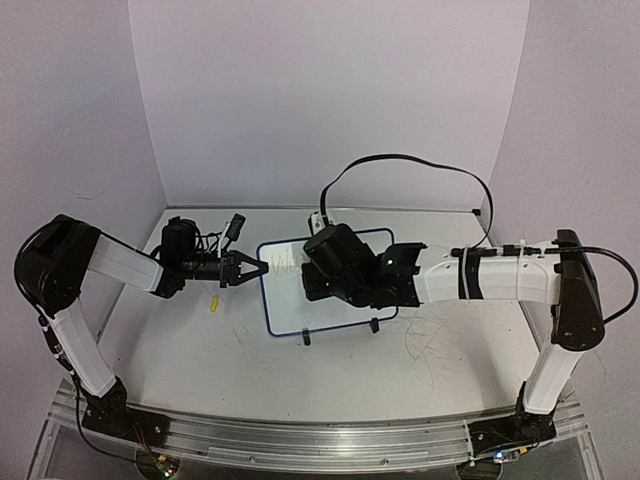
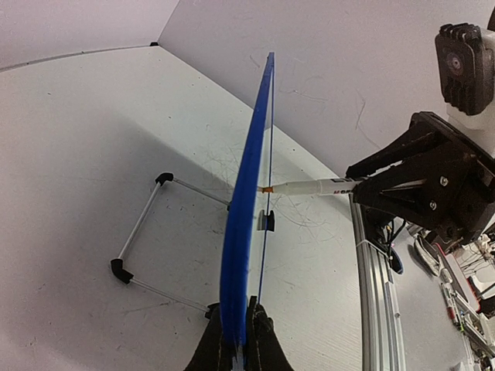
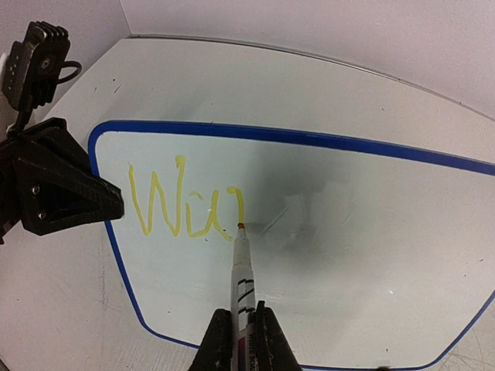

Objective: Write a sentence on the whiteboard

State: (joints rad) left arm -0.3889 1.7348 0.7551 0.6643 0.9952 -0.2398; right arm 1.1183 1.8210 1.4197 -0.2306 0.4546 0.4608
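Note:
The whiteboard (image 1: 300, 308) with its dark-blue frame stands tilted mid-table. My left gripper (image 1: 262, 268) is shut on its left edge; the left wrist view shows the jaws (image 2: 238, 340) clamped on the blue frame (image 2: 247, 216). My right gripper (image 3: 240, 334) is shut on a white marker (image 3: 242, 270), and also shows over the board in the top view (image 1: 312, 274). The marker tip touches the board (image 3: 363, 247) at the end of the last yellow stroke. The sentence (image 3: 182, 205) shows as one short yellow word, roughly "Wiu". The marker also shows in the left wrist view (image 2: 309, 187).
A small yellow cap (image 1: 214, 305) lies on the table left of the board. The board's two black feet (image 1: 306, 340) rest toward the near side, and its wire stand (image 2: 143, 232) shows behind it. A black cable (image 1: 400, 158) loops above the right arm.

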